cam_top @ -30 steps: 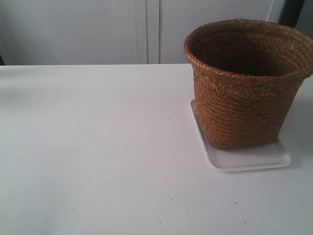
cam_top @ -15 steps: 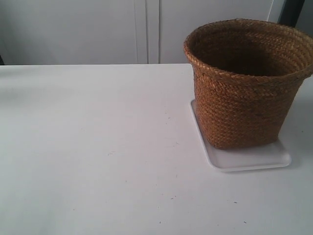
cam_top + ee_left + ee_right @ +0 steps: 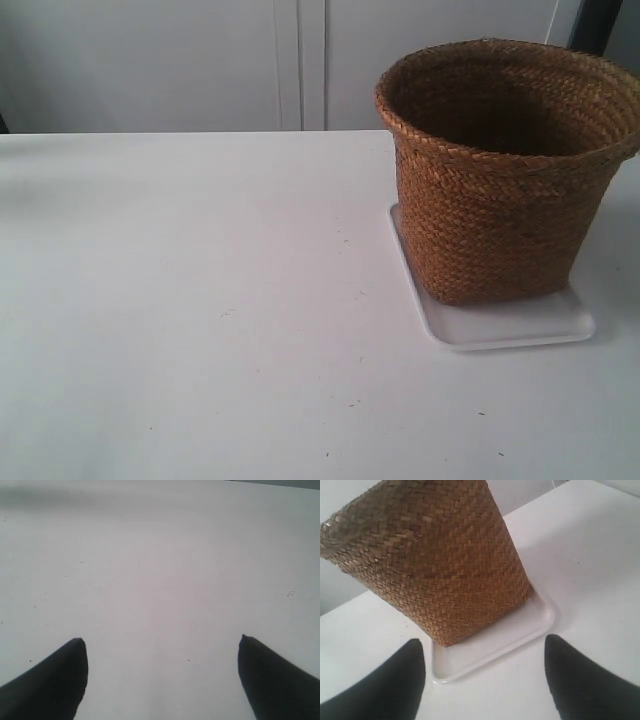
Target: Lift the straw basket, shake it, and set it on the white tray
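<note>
The basket (image 3: 500,190) stands upright on the tray (image 3: 505,328), its base inside the tray's rim, with a strip of tray showing in front and along one side. You see its braided rim wider than its base, and its inside in shadow. The tray lies flat on the white worktop (image 3: 200,300). Seen from the right tool (image 3: 482,640), basket and tray lie just ahead of the two dark fingers (image 3: 395,680), roughly centred between them and touching neither; one tray corner lies close beside a fingertip. The right tool's fingers are spread wide and hold nothing. The left tool (image 3: 161,640) is likewise spread wide, gripping nothing; between and ahead of its fingers you see worktop, marked by a few small dark specks.
</note>
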`<state>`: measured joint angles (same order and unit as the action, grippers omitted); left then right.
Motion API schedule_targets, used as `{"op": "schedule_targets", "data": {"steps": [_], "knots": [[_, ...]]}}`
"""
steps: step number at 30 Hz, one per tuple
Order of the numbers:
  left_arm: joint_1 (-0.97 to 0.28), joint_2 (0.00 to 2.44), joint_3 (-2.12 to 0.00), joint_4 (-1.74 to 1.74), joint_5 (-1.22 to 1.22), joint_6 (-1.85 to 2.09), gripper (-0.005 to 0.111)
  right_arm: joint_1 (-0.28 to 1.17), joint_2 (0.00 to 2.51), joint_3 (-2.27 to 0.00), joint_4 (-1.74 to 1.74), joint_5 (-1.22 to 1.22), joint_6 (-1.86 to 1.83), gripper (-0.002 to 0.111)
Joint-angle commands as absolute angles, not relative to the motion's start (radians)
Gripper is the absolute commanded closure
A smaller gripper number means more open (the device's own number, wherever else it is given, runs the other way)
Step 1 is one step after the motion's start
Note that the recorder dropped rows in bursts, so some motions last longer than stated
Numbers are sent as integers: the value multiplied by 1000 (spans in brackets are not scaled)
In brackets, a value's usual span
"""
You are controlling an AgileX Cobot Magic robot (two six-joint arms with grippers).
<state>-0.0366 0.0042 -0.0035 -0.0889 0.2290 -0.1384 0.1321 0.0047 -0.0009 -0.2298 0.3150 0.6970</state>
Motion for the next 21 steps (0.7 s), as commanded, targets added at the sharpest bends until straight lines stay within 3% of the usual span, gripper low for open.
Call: {"op": "schedule_targets", "data": {"steps": [1, 7, 21], "knots": [[-35, 0, 0, -95, 232, -134, 24, 133, 0, 0, -190, 332, 519, 45], [-35, 0, 0, -95, 232, -134, 24, 133, 0, 0, -180, 337, 155, 45], [-35, 0, 0, -96, 232, -132, 24, 133, 0, 0, -180, 354, 158, 45]]}}
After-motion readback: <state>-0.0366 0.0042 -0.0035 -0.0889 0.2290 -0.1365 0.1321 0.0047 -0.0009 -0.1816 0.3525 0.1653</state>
